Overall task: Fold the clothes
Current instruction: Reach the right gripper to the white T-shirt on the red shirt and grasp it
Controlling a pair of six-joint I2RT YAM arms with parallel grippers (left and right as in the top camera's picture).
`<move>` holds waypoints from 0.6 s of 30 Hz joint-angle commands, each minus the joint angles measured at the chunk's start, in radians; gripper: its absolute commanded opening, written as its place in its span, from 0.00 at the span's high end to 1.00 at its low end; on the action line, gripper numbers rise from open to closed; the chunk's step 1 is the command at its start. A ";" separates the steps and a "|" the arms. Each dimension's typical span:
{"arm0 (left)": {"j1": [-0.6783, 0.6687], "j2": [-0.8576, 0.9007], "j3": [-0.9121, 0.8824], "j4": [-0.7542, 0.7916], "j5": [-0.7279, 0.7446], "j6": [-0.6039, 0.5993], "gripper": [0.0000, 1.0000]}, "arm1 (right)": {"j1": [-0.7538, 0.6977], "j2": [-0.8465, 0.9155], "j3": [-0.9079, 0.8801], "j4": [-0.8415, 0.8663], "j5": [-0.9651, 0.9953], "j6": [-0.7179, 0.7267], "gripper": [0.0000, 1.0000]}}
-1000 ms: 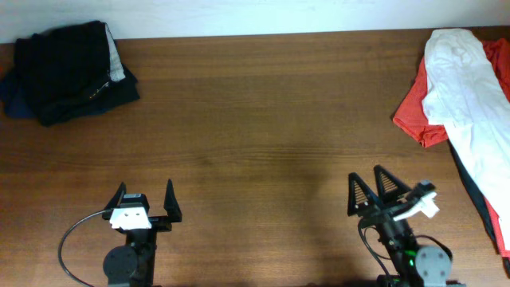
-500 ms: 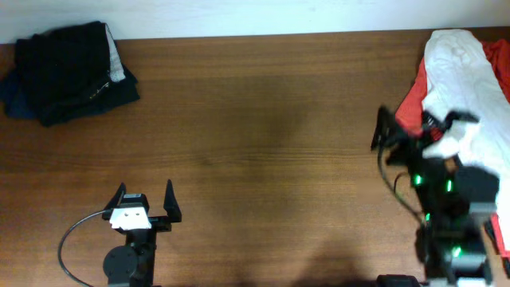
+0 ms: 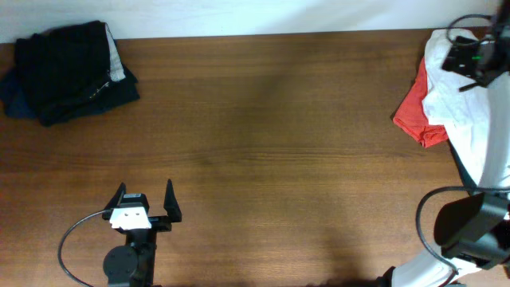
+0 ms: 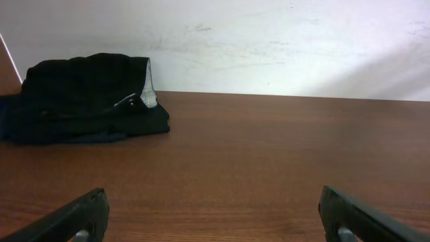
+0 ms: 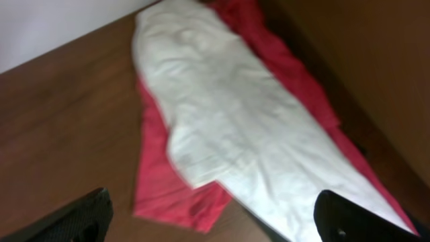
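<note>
The white shirt (image 3: 456,100) lies stretched out at the table's far right edge, on top of a red T-shirt (image 3: 410,113). My right gripper (image 3: 464,57) hovers above the shirt's far end, jaws wide open and empty. In the right wrist view the white shirt (image 5: 222,121) fills the middle, and the gripper (image 5: 215,222) frames its lower part between two dark fingertips (image 5: 87,215). My left gripper (image 3: 144,204) rests open near the front left, far from the shirt, with only bare wood between its fingers (image 4: 80,218).
A pile of black and navy garments (image 3: 68,72) sits at the back left corner, also seen ahead in the left wrist view (image 4: 80,94). The red T-shirt (image 5: 164,195) sticks out from under the white shirt. A pale wall runs behind the table's far edge (image 4: 282,95).
My right arm has swung from the front of the table out to the far right, above the white shirt. The left arm has not moved. Both grippers stayed open.
</note>
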 commanded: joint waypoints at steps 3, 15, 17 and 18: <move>0.005 -0.005 -0.004 -0.004 0.001 -0.006 0.01 | -0.134 0.167 0.029 0.016 -0.079 -0.020 0.07; 0.005 -0.005 -0.004 -0.004 0.001 -0.006 0.01 | -0.154 0.410 0.026 0.041 -0.108 -0.019 0.26; 0.005 -0.005 -0.004 -0.004 0.001 -0.006 0.01 | -0.154 0.412 0.023 0.032 -0.108 -0.020 0.31; 0.005 -0.005 -0.004 -0.004 0.001 -0.006 0.01 | -0.157 0.412 0.023 0.032 -0.108 -0.020 0.31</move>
